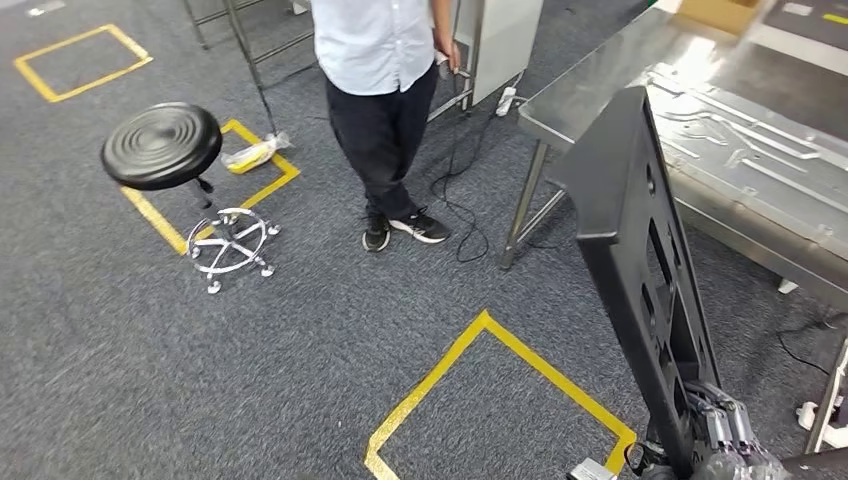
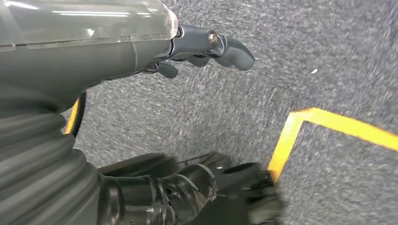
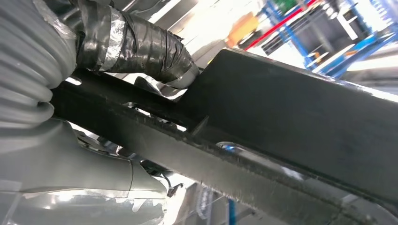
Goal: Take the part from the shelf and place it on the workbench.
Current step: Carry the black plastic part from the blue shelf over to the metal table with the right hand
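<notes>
1. The right robot hand (image 1: 725, 440) grips the lower end of the black part (image 1: 640, 270), a long flat panel with slots (held upright and tilted).
2. The part's upper end rises in front of the steel bench (image 1: 600, 80), near its corner, above the carpet.
3. The left robot hand (image 2: 206, 47) hangs over the grey carpet (image 2: 328, 56), fingers loosely curled, holding nothing.
4. A person (image 1: 385, 100) stands just beside the bench, and a black stool (image 1: 165, 145) stands well apart from it.
</notes>
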Action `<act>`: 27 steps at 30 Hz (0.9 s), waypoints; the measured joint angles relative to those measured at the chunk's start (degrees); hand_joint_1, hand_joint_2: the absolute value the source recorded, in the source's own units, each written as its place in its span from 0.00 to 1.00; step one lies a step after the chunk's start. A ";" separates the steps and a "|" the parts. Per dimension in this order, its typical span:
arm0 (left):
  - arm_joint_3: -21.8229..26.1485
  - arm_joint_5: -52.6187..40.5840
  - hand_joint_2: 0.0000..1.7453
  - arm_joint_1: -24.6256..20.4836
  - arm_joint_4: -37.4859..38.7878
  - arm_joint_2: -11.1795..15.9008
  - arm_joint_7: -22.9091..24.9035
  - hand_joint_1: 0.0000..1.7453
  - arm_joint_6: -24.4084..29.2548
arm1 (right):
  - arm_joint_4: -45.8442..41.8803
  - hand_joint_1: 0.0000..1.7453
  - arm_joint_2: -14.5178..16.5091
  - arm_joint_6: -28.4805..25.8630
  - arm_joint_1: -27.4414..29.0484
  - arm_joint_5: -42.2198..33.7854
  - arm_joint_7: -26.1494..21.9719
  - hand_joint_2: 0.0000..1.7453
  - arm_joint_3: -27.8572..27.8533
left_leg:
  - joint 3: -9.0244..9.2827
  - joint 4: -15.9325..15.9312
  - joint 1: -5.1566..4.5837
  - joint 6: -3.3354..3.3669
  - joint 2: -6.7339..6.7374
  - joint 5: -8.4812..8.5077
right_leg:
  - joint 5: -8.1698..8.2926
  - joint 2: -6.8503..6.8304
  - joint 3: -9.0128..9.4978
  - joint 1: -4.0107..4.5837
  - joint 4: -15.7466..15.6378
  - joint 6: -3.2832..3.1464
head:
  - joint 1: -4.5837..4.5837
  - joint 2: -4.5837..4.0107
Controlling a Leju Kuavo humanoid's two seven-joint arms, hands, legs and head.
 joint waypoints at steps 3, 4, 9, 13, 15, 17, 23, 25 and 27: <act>0.00 -0.12 1.00 0.12 0.00 0.04 0.03 0.00 -0.11 | 0.02 1.00 0.00 -0.01 0.02 0.00 0.00 1.00 0.00 | 2.40 -6.66 0.41 -0.30 -0.97 5.40 | -0.42 2.56 -0.03 -0.24 0.83 0.55 | 0.00 0.00; 0.00 -0.15 1.00 0.08 0.00 0.05 0.02 0.00 -0.14 | 0.02 1.00 0.00 -0.01 0.00 0.00 0.00 1.00 0.00 | 3.86 -10.11 0.55 -0.36 -2.23 6.81 | -0.68 3.25 -0.22 -0.25 1.37 0.90 | -0.01 0.00; 0.00 -0.11 1.00 -0.03 0.01 -0.04 -0.08 0.00 -0.10 | -0.01 1.00 0.02 -0.01 0.16 0.13 -0.02 1.00 -0.02 | 5.56 -13.90 0.51 1.08 -3.03 7.64 | -0.93 5.44 -1.43 -0.40 2.49 2.46 | 0.06 0.00; 0.00 -0.11 1.00 0.01 0.02 -0.13 -0.09 0.00 -0.12 | -0.01 1.00 0.02 -0.01 0.12 0.23 -0.02 1.00 -0.03 | 5.68 -14.28 0.60 2.08 -0.26 7.78 | -5.69 -0.44 -6.15 -0.17 11.64 3.43 | 0.26 0.00; 0.00 -0.10 1.00 0.20 0.02 -0.08 -0.07 0.00 -0.12 | 0.02 1.00 0.02 -0.01 0.16 0.27 -0.02 1.00 -0.04 | 5.73 -14.27 0.46 2.23 1.38 7.53 | -7.43 -1.32 -9.35 -0.28 17.53 3.58 | 0.25 0.00; 0.00 -0.10 1.00 0.18 0.02 -0.07 -0.06 0.00 -0.10 | 0.04 1.00 0.02 -0.01 0.25 0.37 -0.01 1.00 -0.06 | 6.06 -14.27 0.33 2.25 2.84 7.21 | -5.09 -1.70 -8.72 -0.26 15.88 3.27 | 0.26 0.00; 0.00 -0.09 1.00 -0.04 0.02 -0.32 0.01 0.00 -0.13 | -0.01 1.00 0.02 -0.01 0.21 0.78 -0.01 1.00 -0.07 | 7.55 -14.87 -0.22 1.33 6.41 6.23 | -0.29 -5.88 -2.06 1.62 2.23 0.91 | 0.27 0.00; 0.00 -0.08 1.00 -0.15 0.02 -0.39 0.01 0.00 -0.14 | -0.02 1.00 0.03 -0.01 0.31 0.96 0.02 1.00 -0.07 | 7.98 -14.66 -0.25 0.82 6.27 5.56 | 0.10 -4.38 -1.48 1.01 1.28 0.62 | 0.22 0.00; 0.00 -0.03 1.00 -0.26 0.02 -0.40 -0.02 0.00 -0.12 | -0.01 1.00 0.04 -0.01 0.20 1.02 0.06 1.00 -0.04 | 6.46 -10.66 -0.15 0.34 3.15 3.12 | 0.45 -2.96 -0.76 0.35 0.35 0.28 | 0.13 0.00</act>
